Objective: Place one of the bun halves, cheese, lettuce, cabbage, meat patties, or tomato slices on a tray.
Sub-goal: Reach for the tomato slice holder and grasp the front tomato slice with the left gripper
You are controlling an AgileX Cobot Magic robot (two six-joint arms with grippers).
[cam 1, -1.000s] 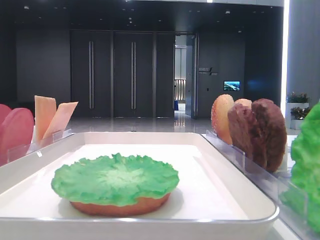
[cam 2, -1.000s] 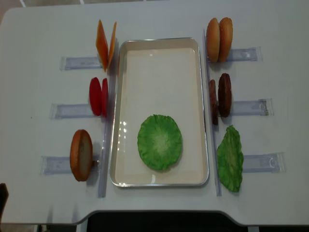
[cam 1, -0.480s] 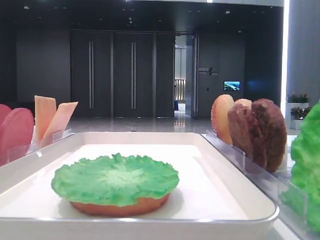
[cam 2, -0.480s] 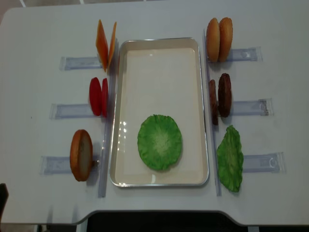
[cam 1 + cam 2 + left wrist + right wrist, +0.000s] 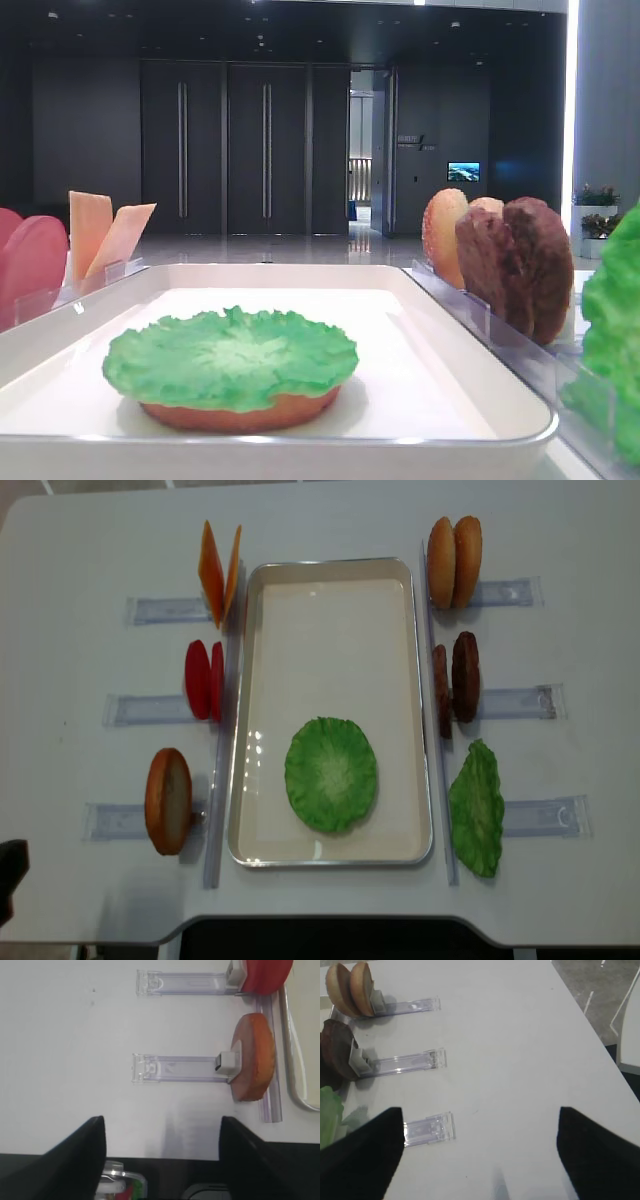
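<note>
The white tray [image 5: 330,564] lies mid-table. On it a green lettuce leaf [image 5: 331,773] covers a bun half [image 5: 240,412]. To its left stand cheese slices [image 5: 220,572], tomato slices [image 5: 204,680] and a bun half [image 5: 168,800]. To its right stand two bun halves [image 5: 454,560], meat patties [image 5: 456,680] and another lettuce leaf [image 5: 477,808]. My left gripper [image 5: 162,1160] is open and empty over the table's front edge, short of the left bun half [image 5: 255,1057]. My right gripper [image 5: 480,1155] is open and empty over bare table, right of the holders.
Clear plastic holders [image 5: 165,610] run outward from each stack on both sides, with long clear strips along the tray's sides [image 5: 213,830]. The table's front edge [image 5: 165,1157] lies under the left gripper. The right table edge [image 5: 600,1045] drops to dark floor.
The left gripper's dark tip has crept a little further into the lower left corner of the overhead view. Nothing on the table has moved.
</note>
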